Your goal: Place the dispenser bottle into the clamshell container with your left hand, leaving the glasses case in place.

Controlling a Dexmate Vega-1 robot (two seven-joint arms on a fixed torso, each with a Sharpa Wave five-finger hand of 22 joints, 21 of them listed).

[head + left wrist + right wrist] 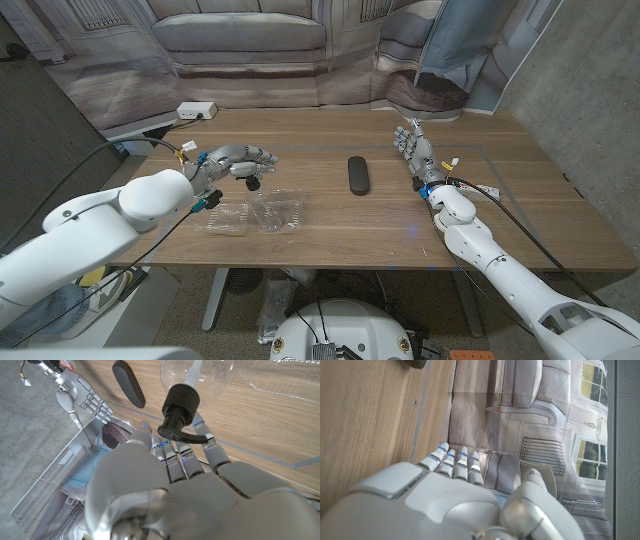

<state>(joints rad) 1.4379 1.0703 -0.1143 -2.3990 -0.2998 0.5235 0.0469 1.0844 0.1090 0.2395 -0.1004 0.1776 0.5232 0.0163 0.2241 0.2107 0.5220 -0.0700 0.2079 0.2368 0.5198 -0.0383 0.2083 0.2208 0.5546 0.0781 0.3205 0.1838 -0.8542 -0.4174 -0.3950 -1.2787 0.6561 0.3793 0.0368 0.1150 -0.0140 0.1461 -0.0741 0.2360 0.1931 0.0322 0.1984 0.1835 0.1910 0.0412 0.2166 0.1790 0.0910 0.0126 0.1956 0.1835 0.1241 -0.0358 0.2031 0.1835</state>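
Clear bottle (pixel 197 372) with its black pump stands unheld below my left hand's (pixel 232 161) fingers (pixel 172 452), by the open clamshell (pixel 250 214) just below my hand. Dark case (pixel 358 174) lies between my hands; my right hand (pixel 414 147) stands empty, fingers together.

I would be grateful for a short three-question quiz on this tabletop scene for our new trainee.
1. True or false: the left hand holds the dispenser bottle by its black pump.
2. Which lies between the two hands on the table? A) glasses case B) a mug C) a book
3. Fill in: the clamshell container lies ____, its lid folded back.

Key
1. False; the fingers are not around the pump.
2. A
3. open; the right hand holds nothing.
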